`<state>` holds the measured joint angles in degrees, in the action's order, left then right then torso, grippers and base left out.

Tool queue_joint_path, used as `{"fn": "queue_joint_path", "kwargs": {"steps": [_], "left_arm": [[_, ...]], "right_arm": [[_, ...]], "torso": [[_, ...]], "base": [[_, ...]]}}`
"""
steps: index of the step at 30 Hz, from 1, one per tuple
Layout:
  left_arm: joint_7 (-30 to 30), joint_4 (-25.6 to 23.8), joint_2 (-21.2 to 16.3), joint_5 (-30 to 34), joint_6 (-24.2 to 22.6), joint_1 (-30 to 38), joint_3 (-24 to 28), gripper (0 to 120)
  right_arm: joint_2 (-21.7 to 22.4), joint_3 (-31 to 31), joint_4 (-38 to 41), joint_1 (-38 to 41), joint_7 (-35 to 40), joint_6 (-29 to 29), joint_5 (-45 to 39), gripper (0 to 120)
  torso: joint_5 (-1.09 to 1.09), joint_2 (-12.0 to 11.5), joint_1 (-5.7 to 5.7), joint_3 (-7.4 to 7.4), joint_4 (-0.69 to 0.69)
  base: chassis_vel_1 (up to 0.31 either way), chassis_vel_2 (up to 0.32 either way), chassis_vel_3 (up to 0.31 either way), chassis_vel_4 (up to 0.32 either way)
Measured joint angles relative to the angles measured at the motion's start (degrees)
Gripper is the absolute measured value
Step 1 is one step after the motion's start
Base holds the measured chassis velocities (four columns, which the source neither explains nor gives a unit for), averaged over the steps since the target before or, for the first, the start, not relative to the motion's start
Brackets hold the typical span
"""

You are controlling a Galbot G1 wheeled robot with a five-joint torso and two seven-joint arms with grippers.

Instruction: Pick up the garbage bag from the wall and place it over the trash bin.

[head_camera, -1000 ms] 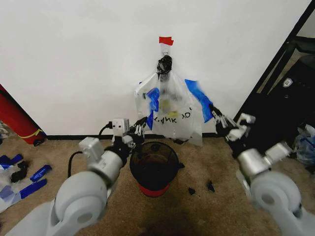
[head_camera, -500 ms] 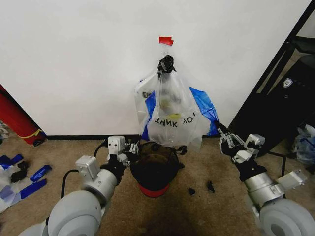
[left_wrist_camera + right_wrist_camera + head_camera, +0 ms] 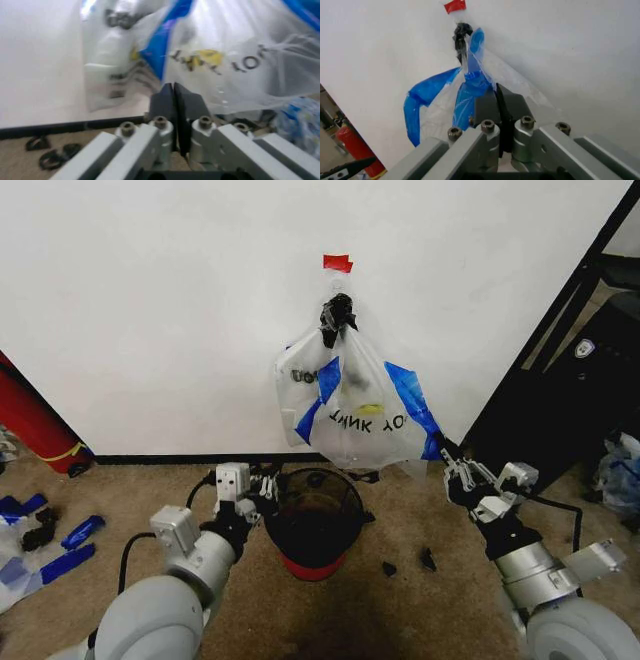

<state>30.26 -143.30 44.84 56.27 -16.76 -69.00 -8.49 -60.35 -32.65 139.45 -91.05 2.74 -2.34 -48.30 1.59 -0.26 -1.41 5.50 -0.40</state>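
Note:
The garbage bag [image 3: 352, 405], clear plastic with black print and blue tape strips, hangs by its knotted top from a hook on the white wall [image 3: 150, 310], under a red tape piece [image 3: 337, 262]. Below it on the carpet stands the black trash bin [image 3: 313, 518] with a red base. My right gripper [image 3: 447, 465] is at the bag's lower right corner, fingers [image 3: 487, 103] shut, apparently on the plastic, which stretches toward it. My left gripper [image 3: 267, 478] is low beside the bin's left rim, fingers [image 3: 164, 99] shut on nothing, with the bag [image 3: 225, 56] hanging beyond it.
A big red cylinder [image 3: 35, 430] leans at the far left. Blue tape scraps [image 3: 65, 548] lie on the carpet there. Black furniture [image 3: 580, 380] fills the right side, with another plastic bag [image 3: 622, 470] by it. Small black bits [image 3: 410, 563] lie right of the bin.
Only the left gripper came down from beside the bag. The right one drew the bag's right corner outward, spreading the bag. The left one dropped to the bin's rim.

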Motion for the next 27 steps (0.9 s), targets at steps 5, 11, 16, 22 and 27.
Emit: {"fn": "queue_joint_path", "kwargs": {"steps": [5, 11, 16, 22, 27], "left_arm": [[-2.0, 0.0, -0.5, 0.0, -0.4, 5.6, 1.6, 23], [-1.7, 1.6, -0.4, 0.0, -1.5, 12.3, 4.0, 43], [-2.2, 4.4, 0.6, -0.4, -2.8, 15.3, 6.0, 63], [-1.8, 11.5, 2.4, -2.8, -4.3, 20.6, 9.9, 85], [-1.2, 14.2, 3.3, -3.6, -4.0, 21.5, 10.4, 93]], "right_arm": [[-0.2, 0.4, 0.0, 0.1, 0.1, -0.2, 0.1, 0], [-0.4, 0.5, 0.0, -0.1, 0.1, -0.3, 0.2, 0], [-0.2, 0.2, -0.1, 0.3, 0.1, -0.4, -0.2, 0], [-0.1, -0.4, -0.1, 0.3, 0.2, -0.5, -1.3, 0], [0.1, -1.2, 0.0, 0.0, 0.2, -0.5, -2.1, 0]], "torso": [[0.01, 0.0, 0.0, 0.0, 0.0], [0.0, 0.0, 0.0, 0.0, 0.0], [0.0, 0.0, 0.0, 0.0, 0.02], [0.0, 0.0, 0.0, 0.0, 0.0], [0.0, 0.0, 0.0, 0.0, 0.01]], "base": [[0.0, 0.0, 0.0, 0.0], [0.0, 0.0, 0.0, 0.0], [0.0, 0.0, 0.0, 0.0], [0.0, 0.0, 0.0, 0.0], [0.0, 0.0, 0.0, 0.0]]}}
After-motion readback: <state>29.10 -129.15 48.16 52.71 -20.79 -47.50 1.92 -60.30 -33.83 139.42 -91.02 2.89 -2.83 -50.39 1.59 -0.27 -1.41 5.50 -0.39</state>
